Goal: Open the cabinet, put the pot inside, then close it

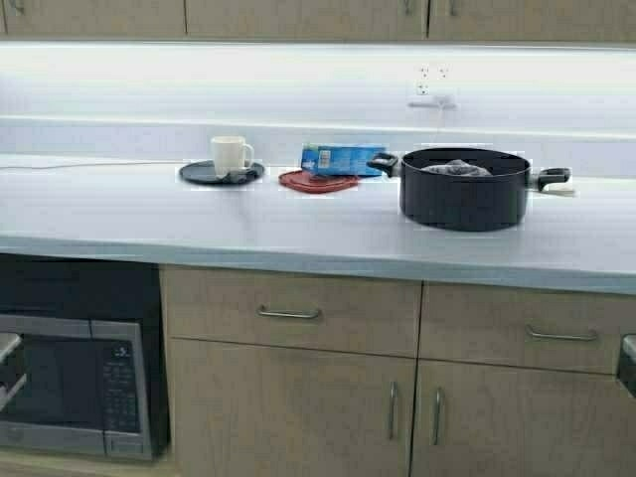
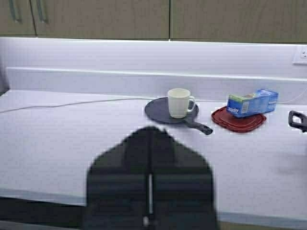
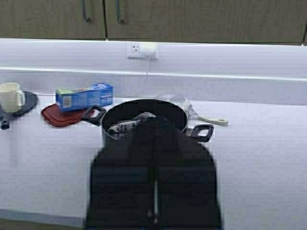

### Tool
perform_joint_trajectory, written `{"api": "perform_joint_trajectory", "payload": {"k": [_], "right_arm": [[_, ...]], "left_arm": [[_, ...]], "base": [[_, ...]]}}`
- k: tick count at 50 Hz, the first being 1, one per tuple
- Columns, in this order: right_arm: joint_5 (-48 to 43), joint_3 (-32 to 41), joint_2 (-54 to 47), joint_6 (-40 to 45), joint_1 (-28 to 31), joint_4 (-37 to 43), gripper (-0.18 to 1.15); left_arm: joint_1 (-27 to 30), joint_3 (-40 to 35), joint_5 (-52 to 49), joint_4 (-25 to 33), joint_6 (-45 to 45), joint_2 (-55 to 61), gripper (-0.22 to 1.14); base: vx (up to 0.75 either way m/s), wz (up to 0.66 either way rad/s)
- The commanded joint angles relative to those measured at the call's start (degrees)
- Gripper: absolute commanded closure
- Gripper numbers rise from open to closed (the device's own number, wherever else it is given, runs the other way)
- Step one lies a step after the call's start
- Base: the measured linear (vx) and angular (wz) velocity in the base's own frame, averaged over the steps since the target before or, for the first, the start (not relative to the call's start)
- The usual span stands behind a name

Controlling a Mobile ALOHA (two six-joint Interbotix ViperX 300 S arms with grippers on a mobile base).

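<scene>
On countertop right, wide black two-handled pot [image 1: 464,189] waits below shut tan wood-grain wall cabinet [image 1: 308,18].
Left gripper [image 2: 149,199] and right gripper [image 3: 154,191] closed, empty, held back pre-reach.

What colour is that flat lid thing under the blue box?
The lid under the blue box is dark red, clearest in the left wrist view.
</scene>
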State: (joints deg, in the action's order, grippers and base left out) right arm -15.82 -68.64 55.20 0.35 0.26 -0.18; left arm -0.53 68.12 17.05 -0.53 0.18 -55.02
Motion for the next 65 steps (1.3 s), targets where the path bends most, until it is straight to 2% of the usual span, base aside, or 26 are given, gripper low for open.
{"api": "perform_joint_trajectory", "payload": {"k": [1, 46, 50, 53, 56, 60, 61, 63, 65], "right_arm": [[-0.3, 0.9, -0.4, 0.1, 0.1, -0.1, 0.91], [-0.2, 0.4, -1.9, 0.2, 0.3, -0.1, 0.91], [-0.5, 0.8, -1.9, 0.9, 1.8, -0.2, 0.86], [-0.1, 1.2, -2.4, 1.7, 5.0, -0.3, 0.70], [0.4, 1.8, -2.8, 2.0, 9.5, -0.5, 0.41], [0.1, 2.8, -3.3, 1.8, 17.0, -0.4, -0.03], [-0.3, 3.2, -3.4, 1.8, 18.7, -0.3, -0.11], [-1.1, 4.0, -3.8, 1.8, 21.9, 0.0, -0.16], [-2.1, 4.9, -4.6, 1.8, 24.5, 0.2, -0.11]], "left_arm": [[0.0, -0.1, 0.4, -0.1, -0.3, 0.4, 0.89], [-0.1, 0.4, 0.4, -0.1, -2.4, 0.5, 0.89], [-1.1, 0.3, 1.9, -0.2, -2.5, 0.2, 0.86], [-3.6, 0.4, 3.2, -1.4, -2.3, 0.1, 0.75], [-7.8, 0.7, 2.5, -3.9, -3.2, 0.0, 0.47], [-14.0, 0.4, -0.6, -4.0, -4.0, -0.4, 0.04], [-15.5, 0.4, -1.1, -3.8, -4.1, -0.6, -0.07], [-18.1, 0.4, -2.1, -3.5, -4.2, -0.9, -0.20], [-20.3, 0.4, -2.1, -3.4, -4.2, -1.0, -0.18]], "base": [[0.28, -0.15], [0.27, -0.16], [0.28, 0.01], [0.27, 0.04], [0.26, 0.02], [0.24, 0.00], [0.22, -0.02], [0.22, -0.04], [0.20, -0.07]]}}
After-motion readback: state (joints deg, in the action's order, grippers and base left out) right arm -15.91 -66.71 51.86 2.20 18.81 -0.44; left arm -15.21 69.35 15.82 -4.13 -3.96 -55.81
